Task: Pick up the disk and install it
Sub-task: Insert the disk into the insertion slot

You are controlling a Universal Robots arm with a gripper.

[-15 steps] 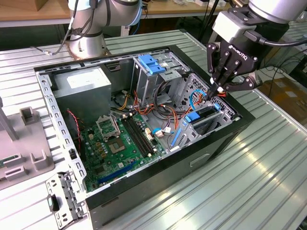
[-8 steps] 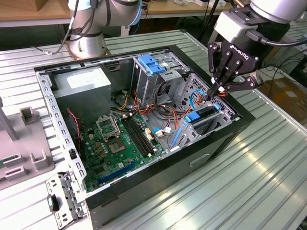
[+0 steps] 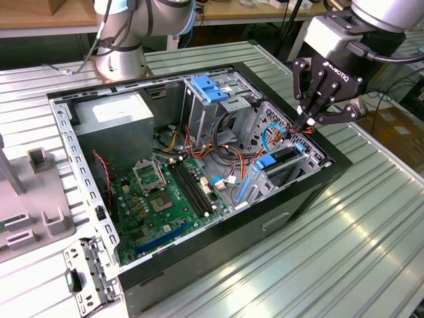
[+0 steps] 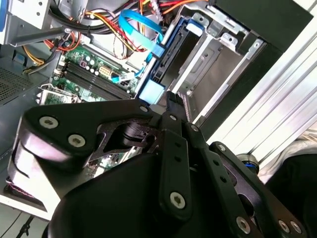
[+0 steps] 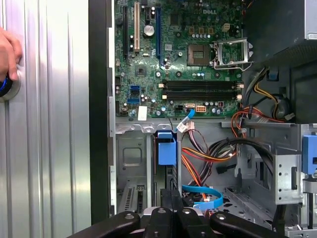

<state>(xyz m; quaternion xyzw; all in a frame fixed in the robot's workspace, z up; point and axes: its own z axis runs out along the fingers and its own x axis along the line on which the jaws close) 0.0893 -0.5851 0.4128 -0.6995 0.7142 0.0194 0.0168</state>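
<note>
Ribbed metal bench (image 3: 371, 218) carries an open computer case (image 3: 218, 258) lying on its side, with the motherboard (image 3: 159, 199) facing up. A person's hand (image 5: 7, 52) rests on the bench beside the case.

We judge the step in hand to be seating the disk (image 3: 286, 161) in the drive cage (image 4: 218, 64) at the exterior view's right end of the case. The disk stands on edge in its slot, a blue rail along its side and a blue tab (image 5: 167, 148) at its inner end. It looks most of the way in.

To do this well, we would press straight along the slot so the rails run true and do not bind. We would also keep clear of the blue flat cable (image 5: 203, 194) and the orange wires just beside the cage.

The gripper (image 3: 306, 123) hangs over the cage, angled down. Its fingers (image 5: 166, 199) are closed, tip against tip, with nothing clamped between them. The tips sit above the disk's upper edge, clear of it.
</note>
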